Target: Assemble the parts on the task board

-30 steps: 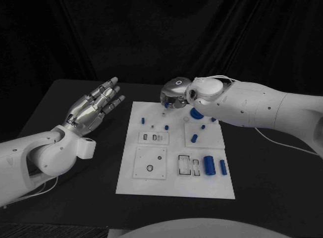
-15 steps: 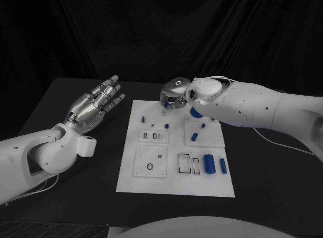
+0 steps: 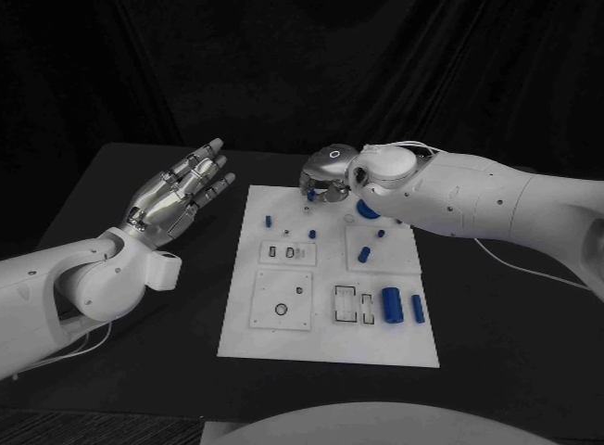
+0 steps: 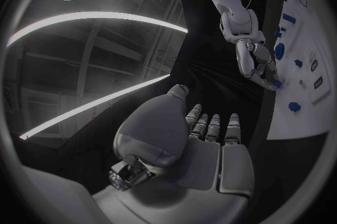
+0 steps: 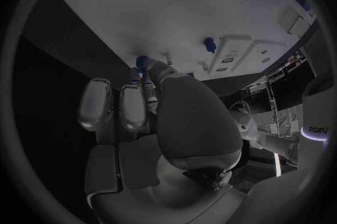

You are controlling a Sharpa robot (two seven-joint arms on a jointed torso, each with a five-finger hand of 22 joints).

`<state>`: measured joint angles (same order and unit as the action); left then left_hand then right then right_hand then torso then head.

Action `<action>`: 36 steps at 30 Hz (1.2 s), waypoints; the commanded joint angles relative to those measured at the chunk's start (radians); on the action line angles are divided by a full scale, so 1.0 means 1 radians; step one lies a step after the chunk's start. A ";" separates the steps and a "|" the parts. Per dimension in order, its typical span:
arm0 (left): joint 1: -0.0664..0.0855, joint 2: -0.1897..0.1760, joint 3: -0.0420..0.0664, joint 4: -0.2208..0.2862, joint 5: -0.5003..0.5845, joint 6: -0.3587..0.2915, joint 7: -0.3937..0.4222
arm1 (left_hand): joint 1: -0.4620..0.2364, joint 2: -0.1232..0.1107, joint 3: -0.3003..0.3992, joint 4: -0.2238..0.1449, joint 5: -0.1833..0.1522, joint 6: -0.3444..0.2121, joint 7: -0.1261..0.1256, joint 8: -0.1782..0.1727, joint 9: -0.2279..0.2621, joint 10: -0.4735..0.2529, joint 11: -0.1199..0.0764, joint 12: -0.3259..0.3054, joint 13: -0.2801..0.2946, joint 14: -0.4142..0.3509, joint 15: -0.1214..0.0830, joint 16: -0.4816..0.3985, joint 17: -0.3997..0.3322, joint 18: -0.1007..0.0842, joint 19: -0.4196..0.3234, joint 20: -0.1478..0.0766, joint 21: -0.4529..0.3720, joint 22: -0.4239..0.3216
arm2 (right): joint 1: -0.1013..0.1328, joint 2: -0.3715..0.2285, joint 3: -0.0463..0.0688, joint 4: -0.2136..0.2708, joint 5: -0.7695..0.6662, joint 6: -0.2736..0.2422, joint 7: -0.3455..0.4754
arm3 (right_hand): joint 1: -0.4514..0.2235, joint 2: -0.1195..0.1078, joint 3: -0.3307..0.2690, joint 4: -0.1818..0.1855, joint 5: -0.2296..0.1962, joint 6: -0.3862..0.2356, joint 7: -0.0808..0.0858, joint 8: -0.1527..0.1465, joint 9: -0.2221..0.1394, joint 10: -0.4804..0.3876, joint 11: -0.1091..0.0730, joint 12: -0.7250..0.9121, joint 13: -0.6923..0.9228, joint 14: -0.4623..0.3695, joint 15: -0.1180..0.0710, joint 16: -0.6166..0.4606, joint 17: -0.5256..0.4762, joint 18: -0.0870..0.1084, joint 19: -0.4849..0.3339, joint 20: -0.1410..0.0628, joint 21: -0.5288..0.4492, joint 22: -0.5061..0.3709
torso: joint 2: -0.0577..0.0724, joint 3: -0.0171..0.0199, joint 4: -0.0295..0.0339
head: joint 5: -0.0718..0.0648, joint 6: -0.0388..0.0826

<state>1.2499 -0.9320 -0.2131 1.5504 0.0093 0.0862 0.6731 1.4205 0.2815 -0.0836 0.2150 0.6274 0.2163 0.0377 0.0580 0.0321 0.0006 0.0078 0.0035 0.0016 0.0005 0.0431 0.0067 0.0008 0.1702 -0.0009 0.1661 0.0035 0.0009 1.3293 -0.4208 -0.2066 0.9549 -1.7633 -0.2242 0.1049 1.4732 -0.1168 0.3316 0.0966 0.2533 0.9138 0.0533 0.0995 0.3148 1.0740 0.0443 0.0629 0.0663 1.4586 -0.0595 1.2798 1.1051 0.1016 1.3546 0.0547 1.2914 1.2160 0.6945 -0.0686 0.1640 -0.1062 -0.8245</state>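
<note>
Holding a small blue peg [image 3: 311, 195] at the fingertips of the right hand [image 3: 330, 175], low over the far edge of the white task board [image 3: 329, 348]; same blue tip visible between the fingers in the right wrist view [image 5: 142, 62]. Probably light, stiff plastic, smooth enough to slip, so best pinched across its short shaft near the upper end, leaving the lower end free for seating. Cannot tell which hole on the board is meant for it. Left hand [image 3: 180, 196] raised beside the board's left edge, palm inward, fingers straight and slightly apart, holding nothing. Resting on the board: a blue gear [image 3: 368, 211] near the right wrist, two blue cylinders [image 3: 392, 305] toward the near right corner, other small blue pegs between.
</note>
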 commanded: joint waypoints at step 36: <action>0.000 -0.002 0.000 -0.009 -0.001 0.021 0.002 | -0.002 0.001 0.011 0.001 0.003 0.004 0.000 0.007 0.001 -0.001 0.007 -0.004 -0.002 -0.001 0.006 -0.007 -0.001 0.011 0.001 0.008 -0.003 -0.001 | 0.037 -0.390 -0.001 0.287 0.237 -0.070 -0.146 | -0.278 0.068 -0.292 0.186 -0.119 -0.100 0.022 0.015 -0.114 0.497 -0.057 1.508 1.504 0.112 -0.010 0.291 0.466 -0.054 0.103 -0.013 0.126 0.215 | -0.010 -0.0036 -0.0128 | 0.011 0.001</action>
<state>1.2499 -0.9373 -0.2135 1.5419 0.0092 0.0916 0.6677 1.4205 0.2815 -0.0780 0.2151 0.6274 0.2162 0.0376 0.0580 0.0320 0.0003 0.0076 0.0035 0.0012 0.0005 0.0430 0.0067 0.0016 0.1702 -0.0009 0.1661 0.0035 0.0013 1.3715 -0.8065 -0.2079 1.2360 -1.5829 -0.3723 0.0229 1.1981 -0.0456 0.0390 0.2790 0.1386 0.8170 0.0695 0.1191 0.1996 1.4616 -0.0144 1.5685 1.3082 1.4609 -0.0706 1.5684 1.3081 0.0615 1.4564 0.0423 1.4154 1.3082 0.6860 -0.0713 0.1538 -0.0932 -0.8210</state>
